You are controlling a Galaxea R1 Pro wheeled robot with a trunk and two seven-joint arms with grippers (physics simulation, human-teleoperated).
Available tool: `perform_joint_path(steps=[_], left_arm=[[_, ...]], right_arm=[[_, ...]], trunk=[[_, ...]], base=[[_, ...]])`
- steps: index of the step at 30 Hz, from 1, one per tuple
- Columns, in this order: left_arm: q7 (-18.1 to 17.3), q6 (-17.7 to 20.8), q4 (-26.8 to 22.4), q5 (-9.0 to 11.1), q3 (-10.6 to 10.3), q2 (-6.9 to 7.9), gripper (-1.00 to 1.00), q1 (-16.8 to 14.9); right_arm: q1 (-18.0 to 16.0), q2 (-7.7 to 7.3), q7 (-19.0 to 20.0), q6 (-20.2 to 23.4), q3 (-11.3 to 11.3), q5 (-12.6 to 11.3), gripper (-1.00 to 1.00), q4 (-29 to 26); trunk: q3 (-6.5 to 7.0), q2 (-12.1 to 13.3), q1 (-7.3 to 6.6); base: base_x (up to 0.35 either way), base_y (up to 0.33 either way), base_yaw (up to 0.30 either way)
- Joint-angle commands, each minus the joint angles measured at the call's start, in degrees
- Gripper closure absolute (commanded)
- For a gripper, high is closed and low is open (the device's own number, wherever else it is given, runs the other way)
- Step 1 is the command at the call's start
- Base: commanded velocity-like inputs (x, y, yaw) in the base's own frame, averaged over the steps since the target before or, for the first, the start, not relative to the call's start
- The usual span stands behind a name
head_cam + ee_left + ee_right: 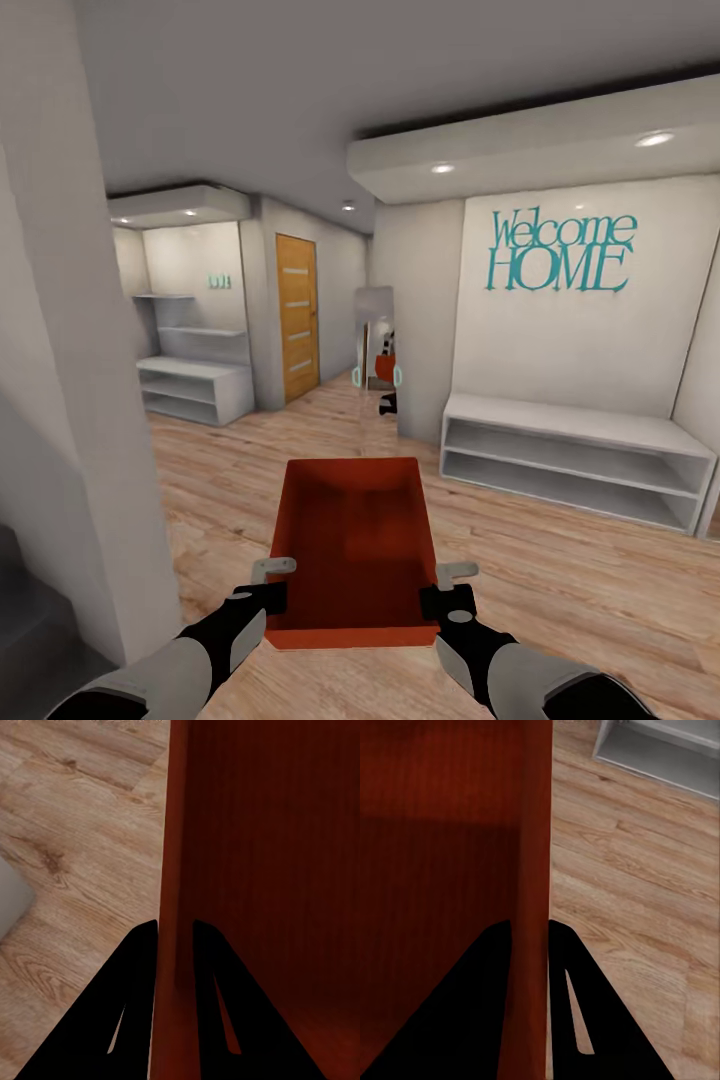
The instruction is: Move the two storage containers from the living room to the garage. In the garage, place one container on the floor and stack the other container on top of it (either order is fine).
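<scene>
I carry one red-orange storage container [352, 540] in front of me, held above the light wood plank floor [560, 590]. My left gripper [272, 570] is shut on its left wall, and the left wrist view shows the wall [174, 870] pinched between the two black fingers [120, 1012]. My right gripper [456, 574] is shut on the right wall [529, 855], one finger inside the bin and one outside. The bin is lidless and looks empty.
A pale wall corner [90, 400] stands close on my left. A white low bench shelf [575, 455] sits under the "Welcome HOME" wall at the right. Ahead are a wooden door [297, 318], white shelving [195, 385] and a mirror [374, 352].
</scene>
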Motion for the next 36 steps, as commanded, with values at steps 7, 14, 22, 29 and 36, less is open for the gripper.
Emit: perform_joint_path(steps=[7,14,22,29,36], left_arm=[[0.71,-0.09,-0.35,-0.71,3.36,4.19,1.00,-0.08],[0.71,-0.09,-0.35,-0.71,3.36,4.19,1.00,-0.10],[0.71,-0.09,-0.35,-0.71,3.36,4.19,1.00,-0.06],[0.71,-0.09,-0.35,-0.71,3.36,4.19,1.00,-0.06],[0.71,-0.09,-0.35,-0.71,3.36,4.19,1.00,-0.07]], right_arm=[[0.00,0.03,0.35,0.06,-2.37,-0.19,1.00,0.08],[0.00,0.03,0.36,0.08,-2.37,-0.19,1.00,0.08],[-0.01,0.03,0.40,0.09,-2.37,-0.19,1.00,0.08],[-0.01,0.03,0.40,0.10,-2.37,-0.19,1.00,0.08],[-0.01,0.03,0.40,0.13,-2.39,-0.19,1.00,0.08]], trunk=[[-0.08,-0.05,0.04],[-0.08,-0.05,0.04],[-0.08,-0.05,0.04],[-0.08,-0.05,0.04],[-0.08,-0.05,0.04]], base=[[0.325,0.000,0.000],[0.325,0.000,0.022],[0.325,0.000,0.216],[0.325,0.000,0.030],[0.325,0.000,0.002]])
